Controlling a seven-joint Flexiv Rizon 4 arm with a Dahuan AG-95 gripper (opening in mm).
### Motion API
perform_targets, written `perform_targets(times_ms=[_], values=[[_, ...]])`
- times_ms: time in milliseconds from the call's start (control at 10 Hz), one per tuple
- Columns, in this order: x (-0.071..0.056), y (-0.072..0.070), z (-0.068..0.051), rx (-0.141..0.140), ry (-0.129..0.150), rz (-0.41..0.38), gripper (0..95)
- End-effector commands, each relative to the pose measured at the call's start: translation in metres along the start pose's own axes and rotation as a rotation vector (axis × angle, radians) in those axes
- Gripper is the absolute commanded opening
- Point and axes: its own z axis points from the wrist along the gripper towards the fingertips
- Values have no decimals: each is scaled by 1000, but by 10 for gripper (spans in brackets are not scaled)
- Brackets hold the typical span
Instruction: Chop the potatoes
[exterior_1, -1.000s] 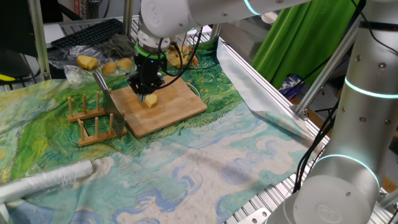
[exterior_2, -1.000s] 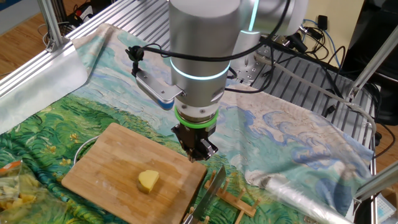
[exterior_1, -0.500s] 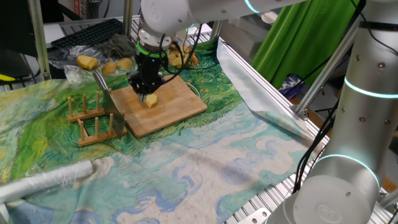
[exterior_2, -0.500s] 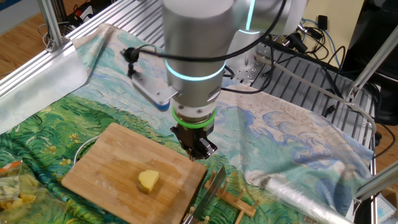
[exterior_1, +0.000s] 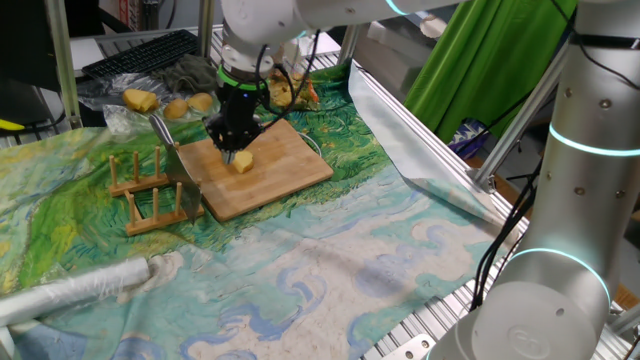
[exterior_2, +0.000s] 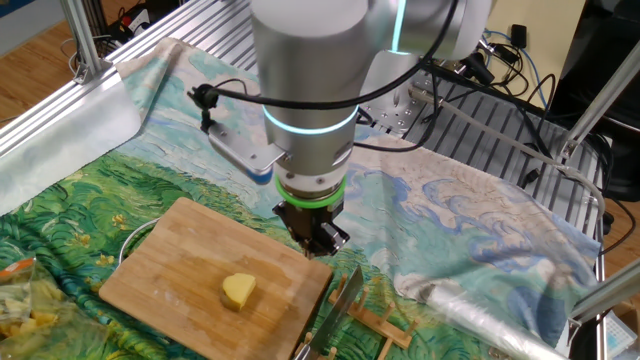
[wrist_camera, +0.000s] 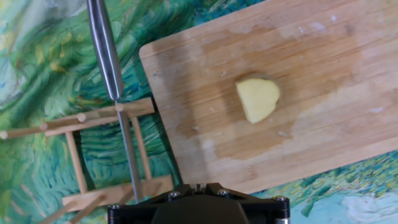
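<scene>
**Still one cut piece of potato, knife still in the rack**

Honestly, very little has changed over the last second. My end effector (exterior_2: 318, 238) is fully closed with nothing in it, pointing down over the edge of the cutting board (exterior_2: 170, 265) nearest the knife rack (exterior_1: 150, 195). Comparing with the earlier frames, the hand has stayed over the same spot; only the wrist has rolled slightly, which I can see in how the bracket and cable on the arm have swung round in the other fixed view.

The potato (wrist_camera: 257, 99) lies alone near the middle of the board, a single pale-yellow lump, already cut, clear of the fingers. The knife (wrist_camera: 109, 68) stands with its blade slotted in the wooden rack just beside the board, handle up and leaning away, untouched.

I judge the task has barely begun: no cut is being made and no tool is in hand. The small roll leaves the hand well clear of the knife handle. The fingers would have to open before any grasp.
</scene>
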Motion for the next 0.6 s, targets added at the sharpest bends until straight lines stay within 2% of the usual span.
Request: perform_targets(times_ms=[100,200,400,600], values=[[-3,1,1,-1,7,-11,190],[-3,1,1,2,5,-7,380],[-3,1,1,1,8,-5,380],[-8,14,11,-8,-14,4,380]])
